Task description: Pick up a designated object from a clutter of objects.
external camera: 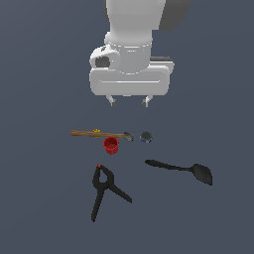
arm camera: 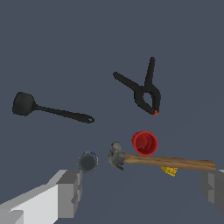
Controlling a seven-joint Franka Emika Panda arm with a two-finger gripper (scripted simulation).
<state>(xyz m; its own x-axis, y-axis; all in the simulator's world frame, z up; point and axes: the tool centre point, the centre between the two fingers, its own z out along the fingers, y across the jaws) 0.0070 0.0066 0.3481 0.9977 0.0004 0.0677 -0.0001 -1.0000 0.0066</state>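
Wrist view, near to far. Gripper (arm camera: 140, 192): jaws spread wide and empty, one finger partly cut off at the frame edge. Blue can (arm camera: 88, 162): on the bench, just inside one finger, well off the jaws' midline; label barely readable, only the dark top shows. Hammer (arm camera: 164, 162): head just beside the can at its 3 o'clock. Red cup (arm camera: 145, 143): touching or nearly touching the handle. Clamp (arm camera: 145, 92) and spoon (arm camera: 48, 108): farther off.

Risk: descending uncentred, a finger lands on the can or knocks the hammer head.
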